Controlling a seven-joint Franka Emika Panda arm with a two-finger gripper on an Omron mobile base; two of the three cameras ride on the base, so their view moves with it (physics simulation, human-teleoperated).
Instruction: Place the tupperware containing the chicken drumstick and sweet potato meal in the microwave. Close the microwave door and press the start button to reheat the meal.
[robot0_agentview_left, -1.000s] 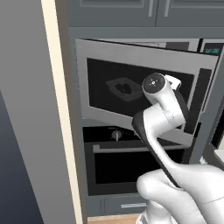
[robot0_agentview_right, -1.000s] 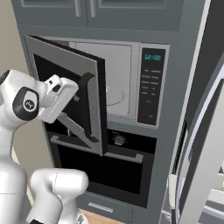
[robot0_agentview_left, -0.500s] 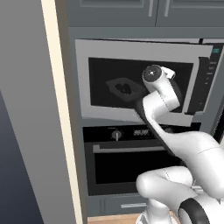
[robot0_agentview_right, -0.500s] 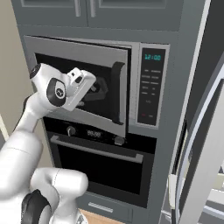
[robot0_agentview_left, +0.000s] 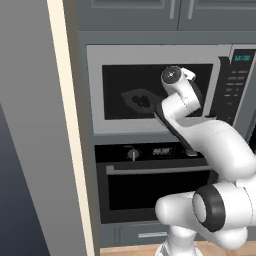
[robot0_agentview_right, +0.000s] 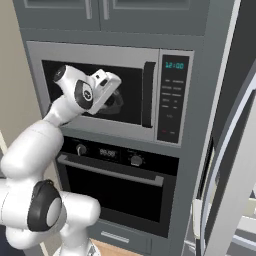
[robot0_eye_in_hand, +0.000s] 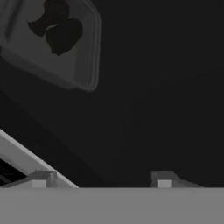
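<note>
- I count one microwave (robot0_agentview_right: 110, 95), with its one door (robot0_agentview_left: 155, 87) shut.
- One container (robot0_eye_in_hand: 52, 41) behind the glass, with two dark food pieces in it.
- One oven (robot0_agentview_right: 117, 187) below, with two knobs.
- One pincer (robot0_eye_in_hand: 101, 178).

The microwave (robot0_agentview_left: 160, 90) holds the tupperware (robot0_agentview_left: 140, 100) on its floor, behind the shut microwave door (robot0_agentview_right: 95, 95).

The tupperware (robot0_agentview_left: 138, 100) sits inside the microwave (robot0_agentview_left: 165, 52), above the oven (robot0_agentview_left: 150, 185).
</note>
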